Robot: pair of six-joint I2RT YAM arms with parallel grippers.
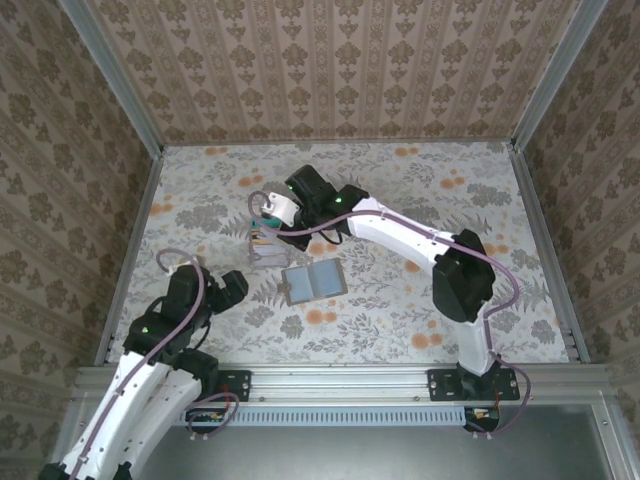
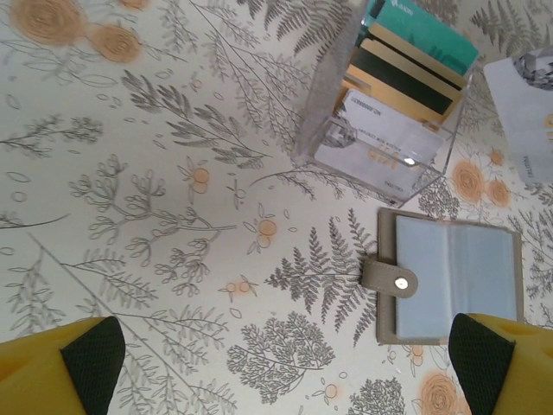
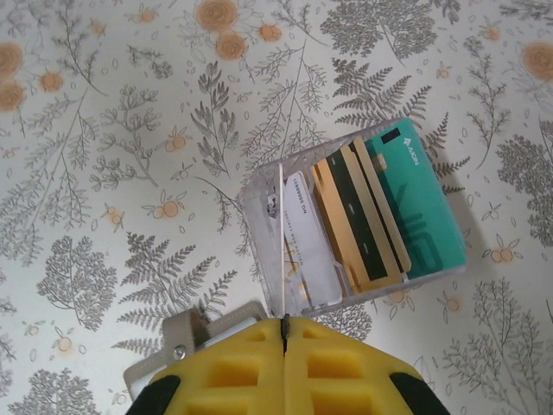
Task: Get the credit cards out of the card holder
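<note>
- The left gripper (image 2: 287, 359) hovers above the flowered table (image 2: 130, 216) with its fingers (image 2: 93, 356) spread wide, nothing between them.
- The card holder (image 2: 454, 290) lies open and flat on the table just beyond that gripper, shiny pale inside facing up (strap and snap at its left edge).
- Just past the holder stands a clear box (image 3: 259, 207) holding credit cards (image 3: 415, 207): teal, tan with a dark stripe, and pale grey.
- The right gripper (image 3: 283, 333) hangs over the box, fingers pressed together on a pale grey card (image 3: 282, 242) seen edge-on, its far end at the box.
</note>
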